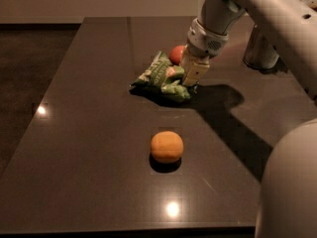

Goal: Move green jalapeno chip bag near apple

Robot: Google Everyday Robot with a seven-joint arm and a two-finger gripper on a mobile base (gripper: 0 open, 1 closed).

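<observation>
The green jalapeno chip bag [162, 77] lies crumpled on the dark table, left of my gripper. My gripper [190, 78] comes down from the upper right and sits on the bag's right end, opening to let it go. The apple [177, 54], red-orange and glossy, shows just behind the bag and left of my wrist, partly hidden by the gripper. The bag's back edge is very close to the apple.
A matte orange round fruit [167, 146] sits nearer the front, below the bag. A pale cylindrical object [260, 51] stands at the back right behind my arm. The table's left edge [49, 78] borders a dark floor. My arm's bulk fills the right side.
</observation>
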